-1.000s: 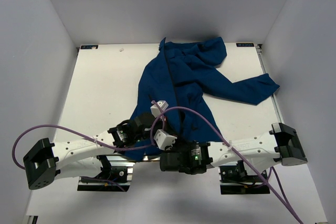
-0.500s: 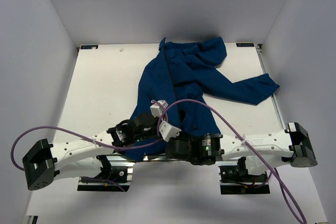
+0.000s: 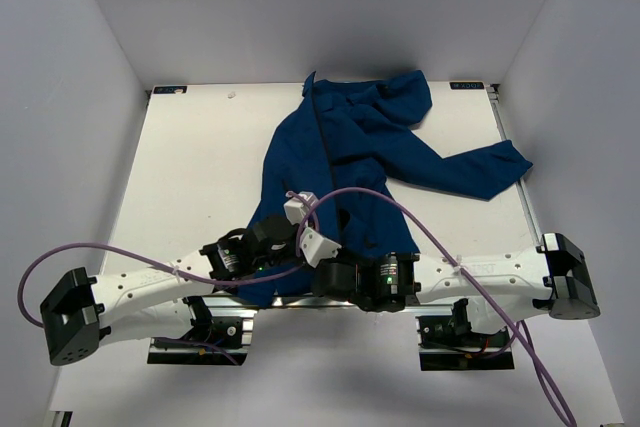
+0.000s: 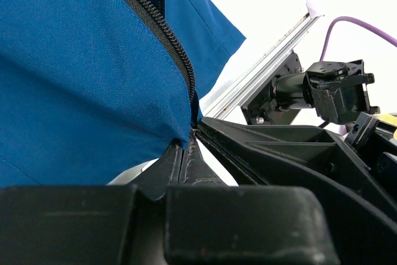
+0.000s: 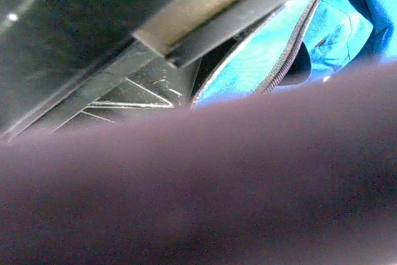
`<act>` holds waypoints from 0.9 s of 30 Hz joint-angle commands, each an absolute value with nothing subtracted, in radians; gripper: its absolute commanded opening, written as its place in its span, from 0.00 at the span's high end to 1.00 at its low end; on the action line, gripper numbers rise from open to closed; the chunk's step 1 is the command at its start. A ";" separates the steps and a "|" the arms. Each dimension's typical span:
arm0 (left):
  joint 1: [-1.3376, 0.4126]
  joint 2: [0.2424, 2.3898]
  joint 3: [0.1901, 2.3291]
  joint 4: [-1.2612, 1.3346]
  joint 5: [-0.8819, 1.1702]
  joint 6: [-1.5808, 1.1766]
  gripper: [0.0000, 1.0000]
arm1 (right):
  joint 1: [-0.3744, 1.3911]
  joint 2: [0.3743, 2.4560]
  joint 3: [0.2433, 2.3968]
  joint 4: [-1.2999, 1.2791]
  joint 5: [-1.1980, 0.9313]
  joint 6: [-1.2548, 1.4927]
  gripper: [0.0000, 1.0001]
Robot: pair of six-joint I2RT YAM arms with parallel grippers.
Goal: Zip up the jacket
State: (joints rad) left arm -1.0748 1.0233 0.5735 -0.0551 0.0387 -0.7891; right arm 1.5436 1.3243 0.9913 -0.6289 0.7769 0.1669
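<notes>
The royal-blue jacket [image 3: 350, 147] lies spread on the white table, collar at the far side, with its dark zipper line [image 3: 325, 147] running toward me. In the left wrist view the zipper teeth [image 4: 167, 35] end at my left gripper [image 4: 188, 142]. That gripper is shut on the jacket's bottom hem beside the zipper. From above, my left gripper [image 3: 288, 242] and right gripper [image 3: 315, 265] meet at the near hem. In the right wrist view a blurred purple cable [image 5: 205, 190] hides my right fingers. Dark gripper parts, blue fabric [image 5: 260, 60] and a zipper edge show above it.
Purple cables [image 3: 400, 212] [image 3: 60, 247] loop over the jacket's lower part and past the left arm. A metal rail [image 4: 267, 69] runs along the table's near edge, with an arm mount [image 4: 329, 88] behind it. White walls enclose the table. One sleeve [image 3: 480, 167] reaches right.
My right arm has turned its gripper slightly at the jacket's near hem beside the left gripper. The left arm has shifted only slightly and still holds the hem.
</notes>
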 commanded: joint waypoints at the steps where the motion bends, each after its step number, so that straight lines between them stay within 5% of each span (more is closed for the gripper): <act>1: -1.083 0.977 0.600 -0.070 0.083 -0.761 1.00 | 1.513 1.321 0.994 -0.629 0.872 0.231 1.00; 13: -1.083 0.950 0.604 -0.135 0.094 -0.749 1.00 | 1.486 1.310 1.094 -0.980 1.242 0.805 1.00; 27: -1.083 0.920 0.626 -0.245 0.115 -0.741 1.00 | 1.370 1.261 1.086 -0.968 1.272 0.783 1.00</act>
State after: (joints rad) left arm -1.0592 0.9833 0.6201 -0.0429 -0.0154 -0.7589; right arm 1.4765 1.2964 1.0809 -0.7616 0.9771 0.8486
